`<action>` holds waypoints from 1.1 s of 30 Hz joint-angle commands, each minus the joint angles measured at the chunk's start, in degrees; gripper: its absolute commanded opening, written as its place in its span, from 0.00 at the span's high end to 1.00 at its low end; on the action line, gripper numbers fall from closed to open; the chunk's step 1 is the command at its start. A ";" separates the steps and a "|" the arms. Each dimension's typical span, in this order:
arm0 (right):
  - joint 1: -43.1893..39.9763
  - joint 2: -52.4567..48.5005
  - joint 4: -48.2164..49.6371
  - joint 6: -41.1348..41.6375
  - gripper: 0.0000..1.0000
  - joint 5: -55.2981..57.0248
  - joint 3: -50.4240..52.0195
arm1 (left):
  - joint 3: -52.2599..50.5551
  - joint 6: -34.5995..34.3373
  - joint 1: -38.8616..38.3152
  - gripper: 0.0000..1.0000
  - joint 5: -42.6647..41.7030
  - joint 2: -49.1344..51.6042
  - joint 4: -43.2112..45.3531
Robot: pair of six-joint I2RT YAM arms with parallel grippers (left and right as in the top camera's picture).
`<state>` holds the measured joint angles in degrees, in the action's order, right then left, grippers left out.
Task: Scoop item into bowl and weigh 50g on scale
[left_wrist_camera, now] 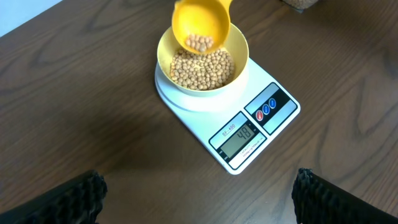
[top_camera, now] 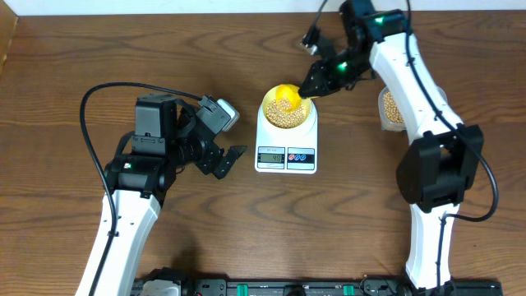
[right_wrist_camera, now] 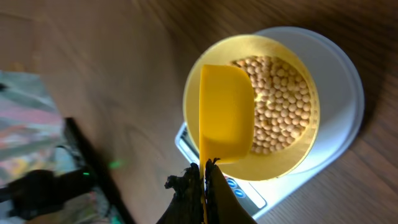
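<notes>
The pale-yellow bowl (top_camera: 288,110) stands on the white scale (top_camera: 286,153), partly filled with tan beans (left_wrist_camera: 202,68). The scale's display (left_wrist_camera: 241,138) shows digits. My right gripper (top_camera: 316,85) is shut on the handle of a bright yellow scoop (left_wrist_camera: 200,25), held tilted over the bowl with a few beans in it. In the right wrist view the scoop (right_wrist_camera: 225,115) covers the bowl's (right_wrist_camera: 305,143) left half, with the gripper (right_wrist_camera: 204,180) below it. My left gripper (top_camera: 228,152) is open and empty, left of the scale; its fingertips frame the bottom of the left wrist view (left_wrist_camera: 199,199).
A clear tub of beans (top_camera: 391,108) sits right of the scale, partly behind my right arm. A cable loops above the table from my left arm (top_camera: 99,90). Bare wooden table (top_camera: 329,230) lies in front of the scale.
</notes>
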<state>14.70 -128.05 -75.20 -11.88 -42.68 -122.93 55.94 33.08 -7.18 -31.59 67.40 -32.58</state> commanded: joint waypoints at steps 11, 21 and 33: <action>-1.90 -0.09 -0.15 0.02 0.99 -6.86 0.02 | -0.24 0.55 0.15 0.02 -0.26 0.39 0.04; -0.61 2.86 0.24 0.04 0.98 2.71 -0.07 | -0.24 0.55 0.15 0.02 -0.28 0.39 0.07; 4.22 4.96 2.71 0.09 0.99 12.24 -0.31 | -0.24 0.55 0.15 0.03 -0.28 0.39 0.07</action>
<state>18.57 -125.64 -72.55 -11.88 -32.75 -122.93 55.94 33.08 -7.18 -31.59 67.40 -32.58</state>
